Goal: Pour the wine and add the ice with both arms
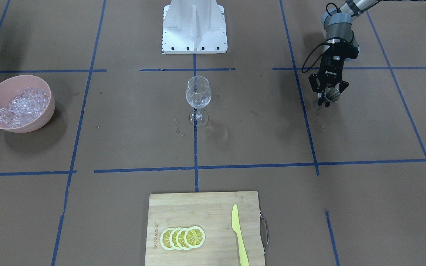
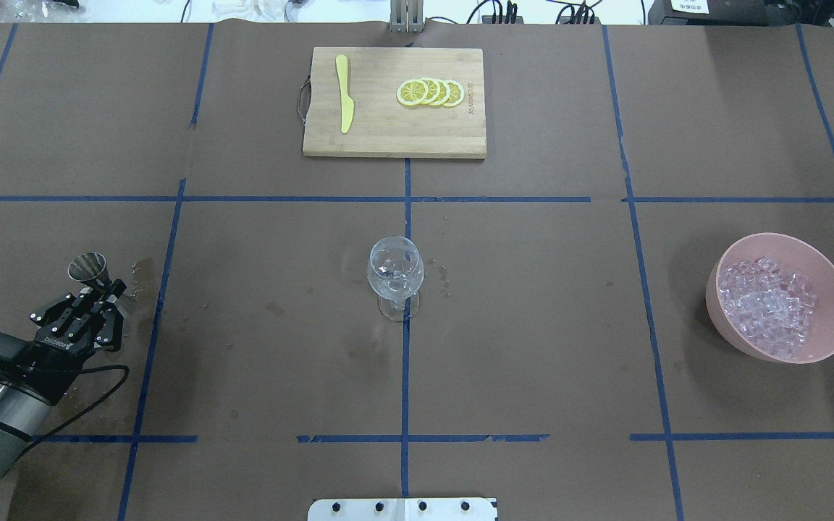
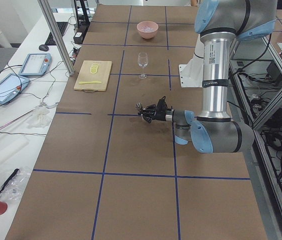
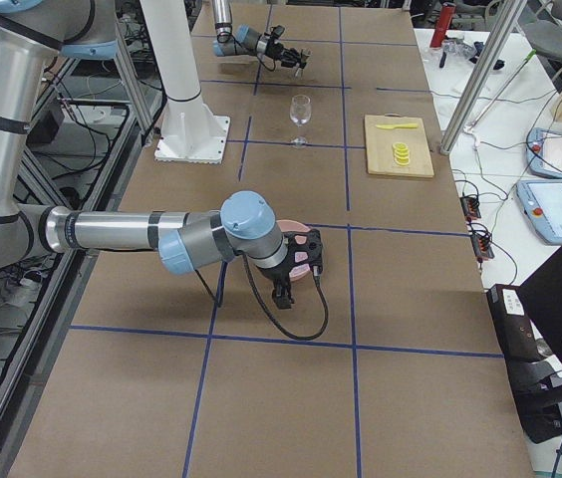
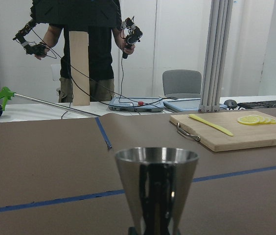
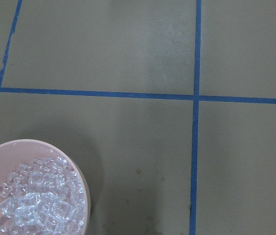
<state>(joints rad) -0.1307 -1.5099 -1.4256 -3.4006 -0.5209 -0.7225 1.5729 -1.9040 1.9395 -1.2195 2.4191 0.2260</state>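
At the table's (image 2: 533,347) left, the left gripper (image 2: 104,291) pinches a small metal cup (image 2: 90,266) upright, likely so nothing spills, while the ice (image 2: 768,307) sits far right in a pink bowl (image 2: 833,278) by the right gripper (image 4: 309,259), which is open and empty.

left arm (image 3: 215,75): silver-grey tubes; pale blue joint caps
left gripper (image 2: 102,289): black; white lettering; looping black cable
pedestal (image 1: 194,26): white; dark bolts
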